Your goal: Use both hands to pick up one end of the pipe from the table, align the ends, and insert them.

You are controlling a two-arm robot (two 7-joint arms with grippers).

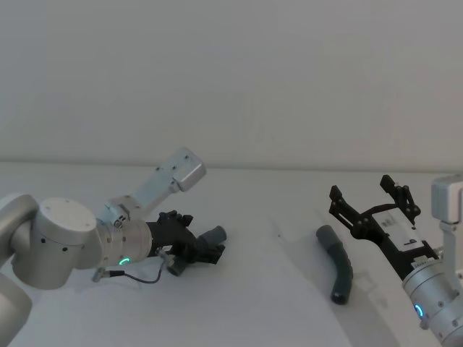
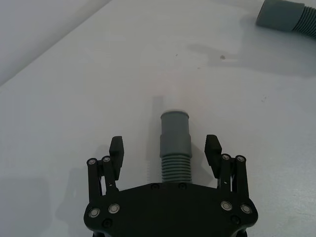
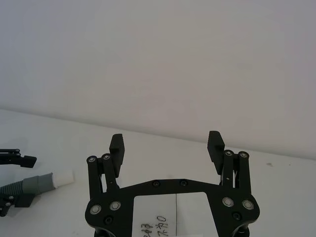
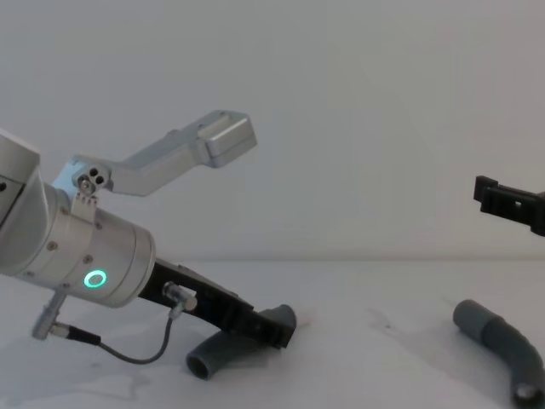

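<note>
Watching the left black plastic two-finger claw (image 2: 165, 144), I'd say trouble starts there. It is spread wide and grips nothing, its jaws standing either side of the ribbed middle of the short curved dark grey flexible pipe piece (image 4: 223, 348), which lies on the plain white matte worktop (image 1: 275, 311). The piece's smooth, wider collar (image 2: 175, 129) pokes out beyond the fingertips. It sits a little off-centre between the jaws, so as I judge it one finger would touch first and could shove or roll the curved piece before the other arrives. Closing on the soft ribs rather than the collar could also let it squash or twist, leaving the collar pointing askew. Well to the right of that piece, and higher than it, the right black two-finger claw (image 3: 166, 143) hangs just as wide open and just as empty. The second curved dark grey pipe piece (image 1: 337, 264) lies between the first piece and that claw, well apart from the first and not held. If the right claw takes it far from its collar, I'd expect the free end to sag or flex. Two collars meeting at an angle would likely jam, and pushing harder could buckle the ribbed sections instead of seating the joint.
</note>
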